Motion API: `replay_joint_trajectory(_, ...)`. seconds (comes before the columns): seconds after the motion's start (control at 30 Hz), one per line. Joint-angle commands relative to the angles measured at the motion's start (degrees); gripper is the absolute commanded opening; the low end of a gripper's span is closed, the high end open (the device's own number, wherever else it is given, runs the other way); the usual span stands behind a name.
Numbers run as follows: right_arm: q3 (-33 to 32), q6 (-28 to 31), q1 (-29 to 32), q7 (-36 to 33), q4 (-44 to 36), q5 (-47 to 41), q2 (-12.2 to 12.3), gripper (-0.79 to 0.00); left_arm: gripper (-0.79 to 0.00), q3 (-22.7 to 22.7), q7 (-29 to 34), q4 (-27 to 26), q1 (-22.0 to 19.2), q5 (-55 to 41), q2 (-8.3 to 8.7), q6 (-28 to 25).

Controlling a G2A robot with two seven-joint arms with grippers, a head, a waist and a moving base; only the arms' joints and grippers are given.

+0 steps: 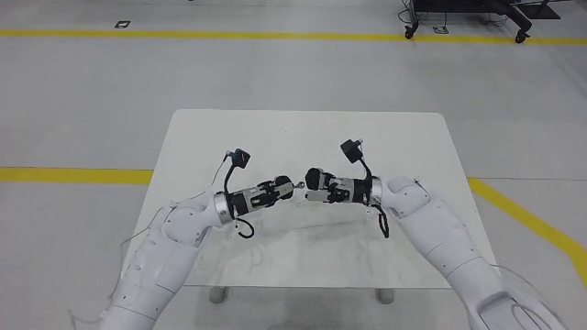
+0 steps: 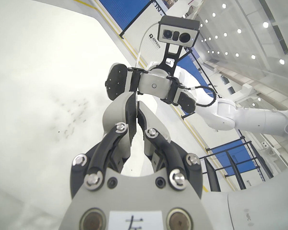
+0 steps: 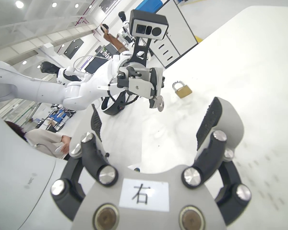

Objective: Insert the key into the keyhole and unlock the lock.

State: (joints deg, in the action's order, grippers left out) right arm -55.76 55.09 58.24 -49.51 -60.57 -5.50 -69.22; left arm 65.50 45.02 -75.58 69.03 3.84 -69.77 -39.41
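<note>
A brass padlock (image 3: 182,90) with a silver shackle lies on the white table (image 3: 254,48), beyond the left arm's hand. My left gripper (image 2: 136,101) is shut on a silver key (image 3: 160,102), whose round head sticks out ahead of the fingertips. From above, that left gripper (image 1: 284,186) hovers over the table's middle, tip to tip with my right gripper (image 1: 313,181). The right gripper (image 3: 153,120) is open, its dark pads (image 3: 210,118) wide apart with nothing between them. It faces the key at a short distance.
The table top (image 1: 303,137) is bare around both hands, with faint dark scuff marks (image 2: 72,116) on its surface. Its far edge and side edges lie well away from the grippers. A wheeled black cart (image 1: 477,0) stands on the floor beyond.
</note>
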Motion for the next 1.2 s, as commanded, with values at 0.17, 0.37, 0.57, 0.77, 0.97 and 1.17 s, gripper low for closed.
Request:
replay_joint_trajectory(0.17, 2.47, -2.68, -0.3, -2.37, -1.55, -3.3, 2.26, -0.308, -0.785, -0.95, 0.98, 0.18, -0.34, 0.38, 0.29, -0.58)
replay_joint_trajectory(0.37, 4.91, -3.07, -1.31, -2.76, -0.83, -4.52, 3.21, -0.416, -0.785, -1.98, 1.07, 0.29, -0.63, 0.74, 0.41, -0.7)
replay_joint_trajectory(0.57, 6.75, -2.62, -2.47, -2.3, 0.2, -5.54, 3.69, -0.542, -0.785, -2.47, 0.66, 0.26, -0.84, 1.32, 0.61, -0.79)
replay_joint_trajectory(0.77, 8.51, -2.75, -3.43, -2.43, 1.77, -6.89, 3.81, -0.785, -0.785, -2.87, -0.11, 0.24, -0.93, 1.66, 0.79, -0.87)
replay_joint_trajectory(0.97, 9.98, -2.25, -4.07, -1.93, 2.54, -8.11, 3.92, -0.785, -0.705, -3.54, -0.58, 0.09, -1.05, 2.37, 0.93, -0.74)
replay_joint_trajectory(1.17, 10.44, -0.31, -4.07, 0.01, 3.26, -9.47, 4.42, -0.785, 0.0, -1.94, -4.96, 0.32, -0.96, 2.17, 1.18, -0.43)
